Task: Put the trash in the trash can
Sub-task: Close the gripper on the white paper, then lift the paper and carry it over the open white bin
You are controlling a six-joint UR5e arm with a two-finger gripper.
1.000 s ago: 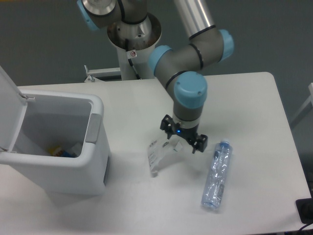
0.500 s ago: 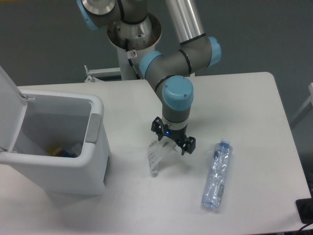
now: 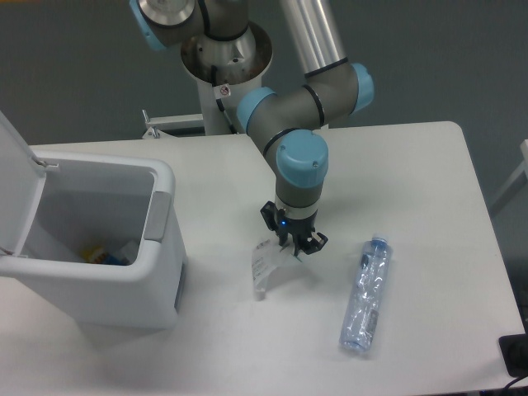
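The creased clear plastic wrapper [image 3: 262,266] lies on the white table just right of the trash can, its upper right corner raised into my gripper [image 3: 290,245]. The gripper points straight down and its fingers are drawn together on that corner. A clear plastic bottle [image 3: 366,295] with a blue cap lies on its side farther right, apart from the gripper. The trash can [image 3: 159,216] stands at the left with its lid [image 3: 11,177] swung open.
Some coloured items [image 3: 103,254] lie at the bottom of the bin. The arm's base [image 3: 223,62] stands at the back edge of the table [image 3: 412,181]. A dark object [image 3: 516,355] sits off the table's front right corner.
The gripper moved left from beside the bottle to above the wrapper, lowered slightly and drew its fingers in. The wrapper now looks narrower and pinched up at its top corner.
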